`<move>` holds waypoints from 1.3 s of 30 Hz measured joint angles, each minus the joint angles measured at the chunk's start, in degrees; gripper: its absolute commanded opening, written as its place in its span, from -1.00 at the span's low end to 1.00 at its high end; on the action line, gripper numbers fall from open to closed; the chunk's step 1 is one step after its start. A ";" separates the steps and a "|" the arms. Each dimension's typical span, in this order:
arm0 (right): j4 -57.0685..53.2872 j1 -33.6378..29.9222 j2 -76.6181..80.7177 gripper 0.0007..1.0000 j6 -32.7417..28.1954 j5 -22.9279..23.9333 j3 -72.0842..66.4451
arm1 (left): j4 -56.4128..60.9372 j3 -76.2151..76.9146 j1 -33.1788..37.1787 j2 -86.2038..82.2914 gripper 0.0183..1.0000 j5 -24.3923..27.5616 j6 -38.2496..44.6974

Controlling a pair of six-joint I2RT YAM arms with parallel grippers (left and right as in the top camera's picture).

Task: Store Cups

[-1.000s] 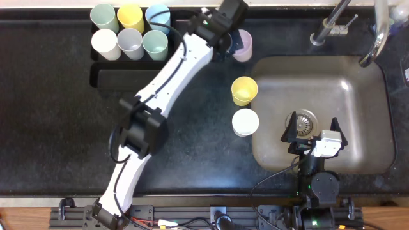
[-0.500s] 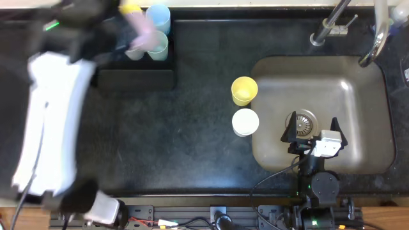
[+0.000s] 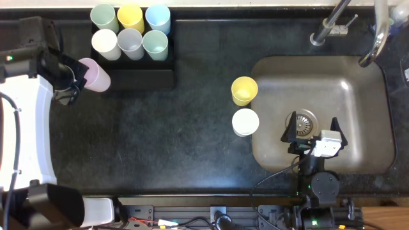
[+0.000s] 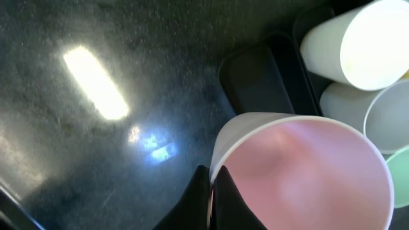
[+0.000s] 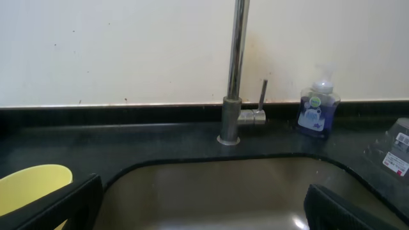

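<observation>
Overhead looking down, left wrist near pink cup (image 4: 300,172)

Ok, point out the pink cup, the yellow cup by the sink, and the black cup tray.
pink cup (image 3: 96,75), top view, on its side wall.
yellow cup (image 3: 244,89), top view, inside its open mouth.
black cup tray (image 3: 137,79), top view, on its bare front section.

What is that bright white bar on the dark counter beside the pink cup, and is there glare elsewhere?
Left wrist view: the bar is likely an overhead lamp mirrored in the glossy counter, with a smaller bluish glint beside it, near the pink cup. Top view: the steel sink shows a soft sheen. Right wrist view: the faucet carries a pale highlight.
</observation>
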 measured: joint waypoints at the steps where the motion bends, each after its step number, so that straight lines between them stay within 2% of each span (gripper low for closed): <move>1: 0.00 -0.02 0.00 1.00 0.00 0.00 0.00 | 0.33 0.00 0.37 0.44 -0.96 0.00 0.00; 18: 0.00 0.00 0.00 1.00 0.00 -0.02 0.00 | 11.72 0.00 1.33 10.51 -0.96 0.07 0.00; 27: 0.04 0.00 0.00 1.00 0.00 -0.02 0.00 | 13.66 0.00 -2.08 13.70 -0.96 -2.91 0.00; 39: 0.02 0.00 0.00 1.00 0.00 0.00 0.00 | 13.66 0.00 -2.21 15.06 -0.96 -5.53 -0.02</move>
